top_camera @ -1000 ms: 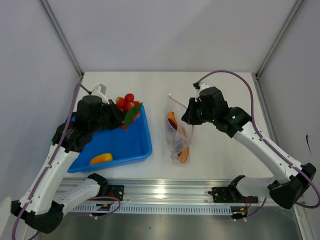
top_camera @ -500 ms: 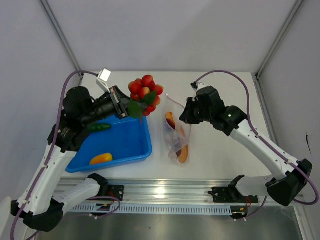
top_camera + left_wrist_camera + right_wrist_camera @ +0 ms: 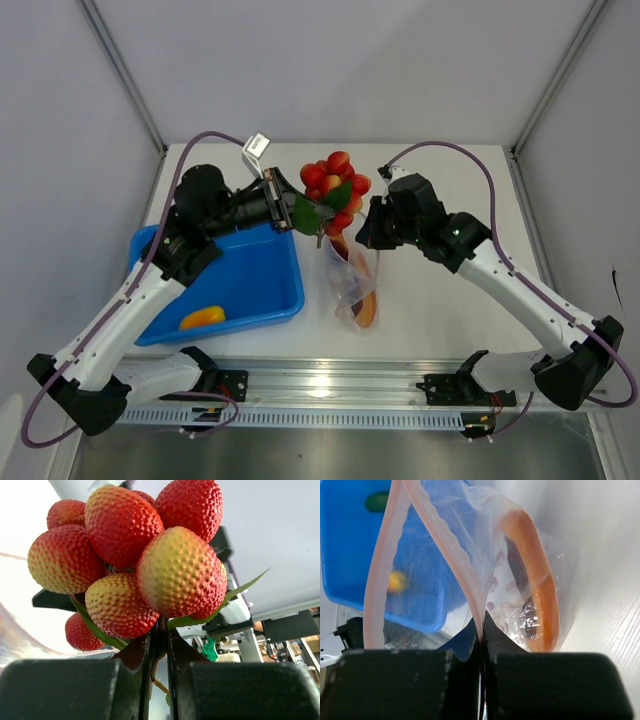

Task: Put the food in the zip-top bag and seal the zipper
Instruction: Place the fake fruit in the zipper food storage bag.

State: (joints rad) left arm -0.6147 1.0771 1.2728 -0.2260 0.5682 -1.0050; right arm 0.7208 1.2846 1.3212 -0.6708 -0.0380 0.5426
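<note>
— While the left gripper [image 3: 160,630] pinches the red fruit cluster [image 3: 135,560] by its stem, where's the zip-top bag [image 3: 470,530]?
— Just beside it, mouth held up by the right gripper [image 3: 481,625], clamped on the zipper [image 3: 374,580]; hot dog in a bun inside.

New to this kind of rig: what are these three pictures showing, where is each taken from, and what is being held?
Two robot arms are bolted at the near edge of the table. The wide picture looks down from above; the other two come from a camera on each wrist. The left gripper is shut on the stem of a red fruit cluster, held up near the mouth of the zip-top bag. The right gripper pinches the bag's mouth edge, holding it open. A hot dog in a bun lies inside the bag. A blue tray on the table holds a yellow-orange piece.
</note>
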